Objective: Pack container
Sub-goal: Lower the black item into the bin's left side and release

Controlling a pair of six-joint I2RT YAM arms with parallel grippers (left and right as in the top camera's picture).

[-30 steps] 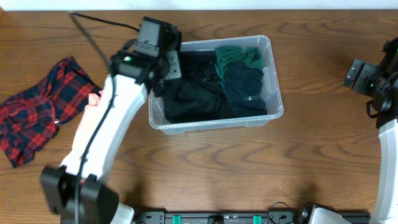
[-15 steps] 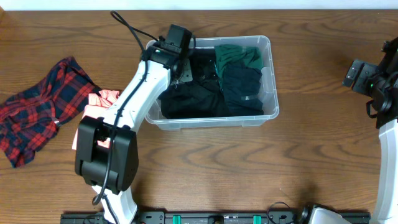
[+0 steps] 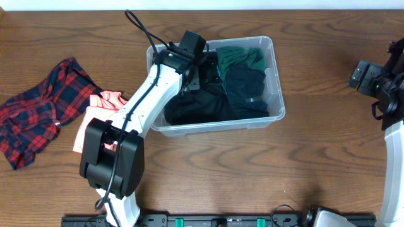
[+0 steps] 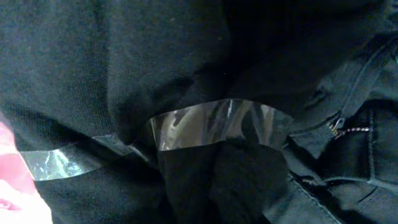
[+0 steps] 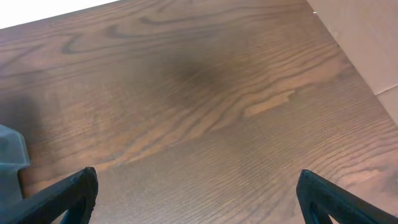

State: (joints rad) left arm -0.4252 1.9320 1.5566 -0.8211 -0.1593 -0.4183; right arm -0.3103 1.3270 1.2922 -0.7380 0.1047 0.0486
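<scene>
Wood-grain table (image 3: 315,157), mostly bare at right. Container (image 3: 221,125) upper centre, holding green garment (image 3: 243,57) and black garment (image 3: 202,104). Left gripper (image 3: 196,74) inside its upper-left corner, jaws pinched on the black cloth. Right gripper (image 5: 196,196) wide, empty, far right. Step, likely: depositing. Next: release, lift clear of the rim; plaid shirt (image 3: 38,120) waits at left.

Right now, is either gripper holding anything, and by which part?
Right gripper is open, empty. Left gripper is shut, buried in the black clothing inside the container; whether it pinches a fold cannot be told.
</scene>
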